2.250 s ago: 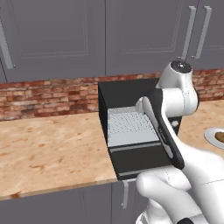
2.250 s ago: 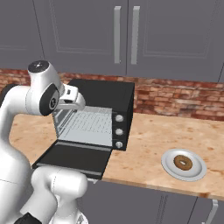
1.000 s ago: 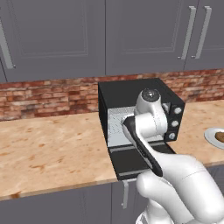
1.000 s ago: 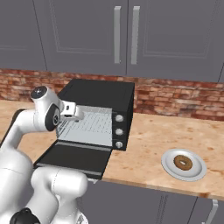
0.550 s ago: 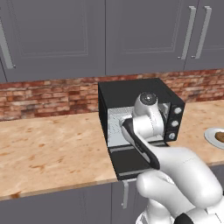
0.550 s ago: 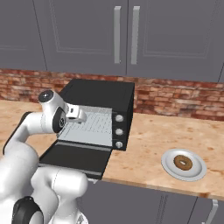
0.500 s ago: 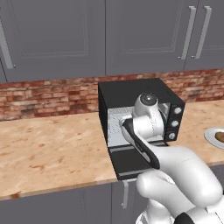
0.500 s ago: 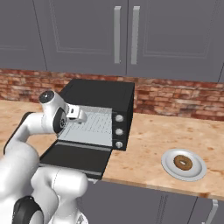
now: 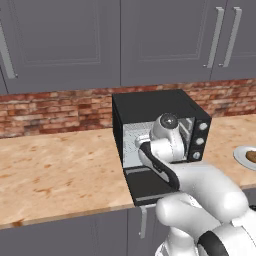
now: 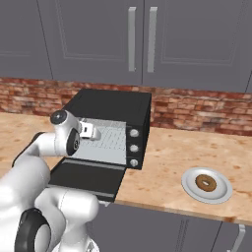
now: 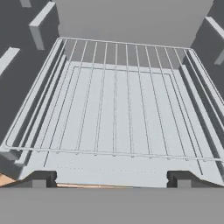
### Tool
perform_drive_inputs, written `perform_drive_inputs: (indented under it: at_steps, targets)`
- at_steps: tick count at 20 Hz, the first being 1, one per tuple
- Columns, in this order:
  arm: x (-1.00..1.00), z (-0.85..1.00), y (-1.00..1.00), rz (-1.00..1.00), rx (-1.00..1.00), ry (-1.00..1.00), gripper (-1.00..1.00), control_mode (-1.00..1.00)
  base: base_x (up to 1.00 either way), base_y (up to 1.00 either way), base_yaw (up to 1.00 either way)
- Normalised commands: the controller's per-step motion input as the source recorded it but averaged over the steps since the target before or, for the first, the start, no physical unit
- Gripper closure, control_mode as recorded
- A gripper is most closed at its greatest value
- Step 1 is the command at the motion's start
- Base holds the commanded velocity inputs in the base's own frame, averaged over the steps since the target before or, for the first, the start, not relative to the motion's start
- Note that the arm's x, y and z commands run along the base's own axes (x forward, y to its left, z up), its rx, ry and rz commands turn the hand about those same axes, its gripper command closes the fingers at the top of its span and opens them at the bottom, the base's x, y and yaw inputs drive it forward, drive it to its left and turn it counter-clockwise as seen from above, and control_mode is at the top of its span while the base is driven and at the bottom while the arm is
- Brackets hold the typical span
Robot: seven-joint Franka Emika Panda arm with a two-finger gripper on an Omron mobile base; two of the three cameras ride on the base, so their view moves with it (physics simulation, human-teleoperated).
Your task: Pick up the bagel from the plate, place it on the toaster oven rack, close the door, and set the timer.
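Brick-backed counter (image 10: 162,167) – black toaster oven (image 10: 110,106) on it, door (image 10: 86,178) folded down flat; toaster oven rack (image 11: 113,109) bare inside. Plate (image 10: 220,193) well right of the oven, bagel (image 10: 205,183) on it – far from the gripper (image 11: 111,178), fingers spread wide at the cavity mouth, grasping nothing

The toaster oven (image 10: 110,129) had a matt black casing, its door (image 10: 86,178) a flat dull black panel. Inside, the rack (image 11: 114,114) was thin silvery wire over pale smooth metal walls. The counter (image 9: 55,175) looked like polished mottled tan stone, the backsplash (image 9: 55,110) rough red brick, and at three o'clock the plate (image 10: 206,185) smooth pale glaze
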Motion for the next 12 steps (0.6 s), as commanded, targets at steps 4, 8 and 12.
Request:
perform_drive_inputs:
  at_steps: [4,8,12]
  targets:
    - [0.53,-0.01,0.0,0.0,0.0,0.0,-1.0,-1.0,0.0,0.0,0.0]
    - [0.48,-0.11,0.0,0.0,0.01,0.01,-1.0,-1.0,0.0,0.0,0.0]
    - [0.31,-0.28,0.0,0.0,0.02,0.0,-1.0,-1.0,0.0,0.0,0.0]
